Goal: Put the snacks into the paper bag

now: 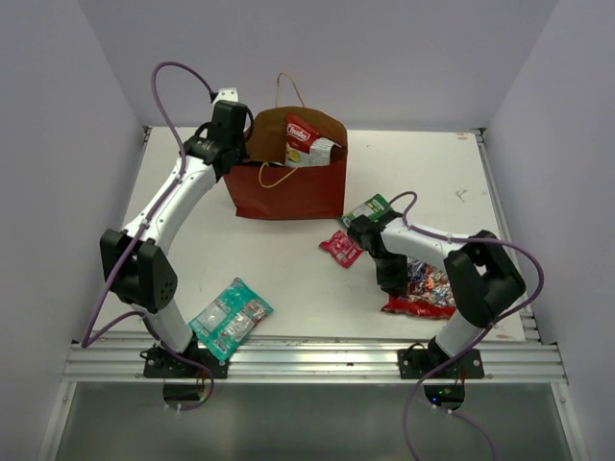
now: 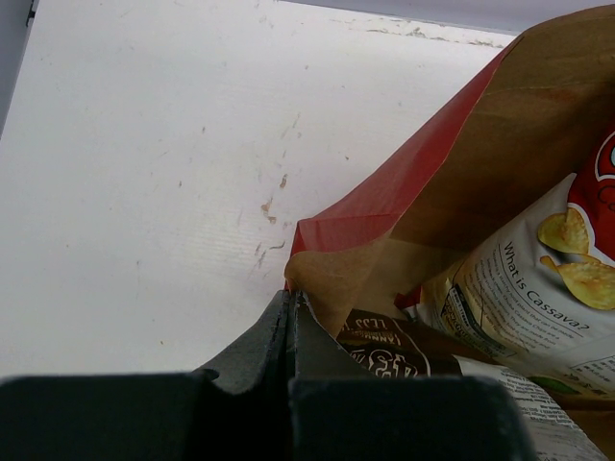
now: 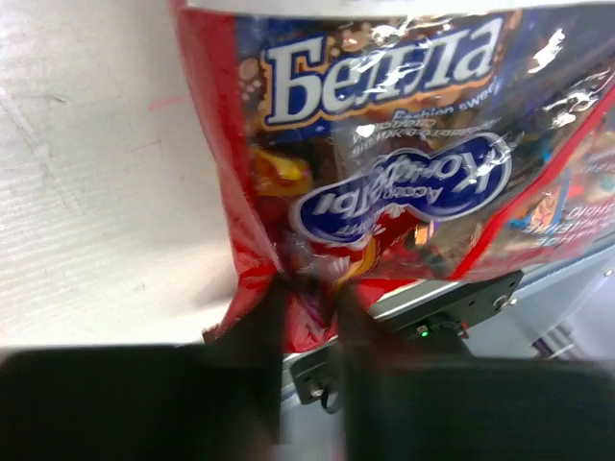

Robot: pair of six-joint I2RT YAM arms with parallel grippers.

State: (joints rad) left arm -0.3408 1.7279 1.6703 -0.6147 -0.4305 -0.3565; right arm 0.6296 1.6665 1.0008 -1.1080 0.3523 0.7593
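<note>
The reddish-brown paper bag stands upright at the back of the table. The white chip bag with a red logo sticks out of it. My left gripper is shut on the bag's left rim. The left wrist view also shows the dark brown bag and the chip bag inside. My right gripper is shut on a corner of the red candy bag, also seen in the right wrist view. The green-white packet, small pink packet and teal packet lie on the table.
The white table is walled on three sides. A metal rail runs along its near edge. One of the bag's tan cord handles hangs over its front rim; the other stands up at the back. The right arm's cable loops above the candy bag.
</note>
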